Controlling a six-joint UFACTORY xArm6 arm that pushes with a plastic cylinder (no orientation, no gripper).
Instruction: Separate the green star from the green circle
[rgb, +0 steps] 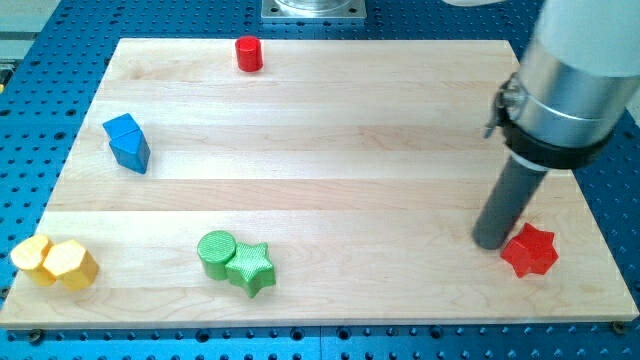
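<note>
The green star (251, 267) lies near the view's bottom, left of centre, touching the green circle (216, 251) on its left. My tip (489, 242) is far off at the view's right, on the board just left of a red star (530, 251). The rod rises from there to the arm's grey body (570, 80) at the top right.
A red cylinder (249, 53) stands at the board's top edge. A blue block (127, 142) sits at the left. Two yellow blocks (55, 262) touch each other at the bottom left corner. The wooden board (320, 150) lies on a blue perforated table.
</note>
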